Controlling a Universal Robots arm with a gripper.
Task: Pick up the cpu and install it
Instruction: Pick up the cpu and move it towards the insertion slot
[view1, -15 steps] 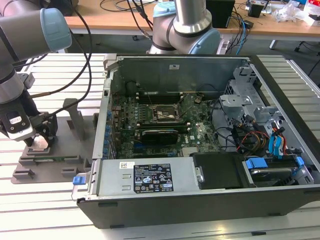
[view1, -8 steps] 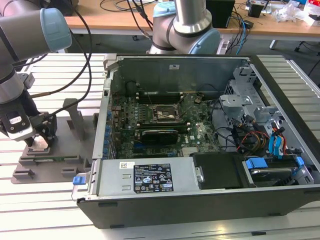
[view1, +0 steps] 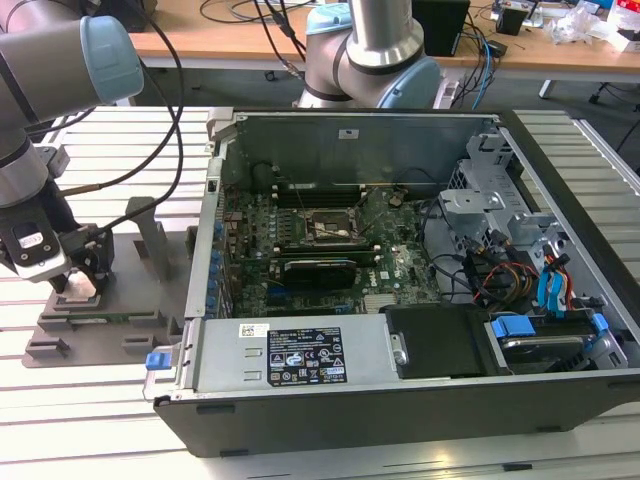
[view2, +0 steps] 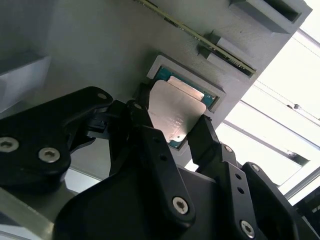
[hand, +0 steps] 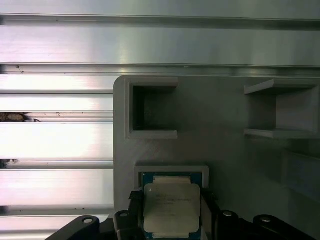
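The cpu (hand: 171, 209) is a flat square chip with a silver top and a green rim. It lies in a shallow square recess of the grey plastic tray (hand: 225, 150). In the second wrist view the cpu (view2: 177, 112) sits between two black fingers (view2: 142, 120) that press on its opposite edges. My gripper (view1: 78, 285) is low over the tray (view1: 120, 300) at the exterior view's left, shut on the cpu. The motherboard socket (view1: 322, 230) lies inside the open computer case (view1: 400, 250), to the exterior view's right of the tray.
Upright posts (view1: 150, 235) stand on the tray near the gripper. The case's metal wall (view1: 205, 250) rises between tray and motherboard. A second robot arm (view1: 370, 50) stands behind the case. Drive cages and cables (view1: 520, 270) fill the case's right end. The table (view1: 60, 400) is slatted aluminium.
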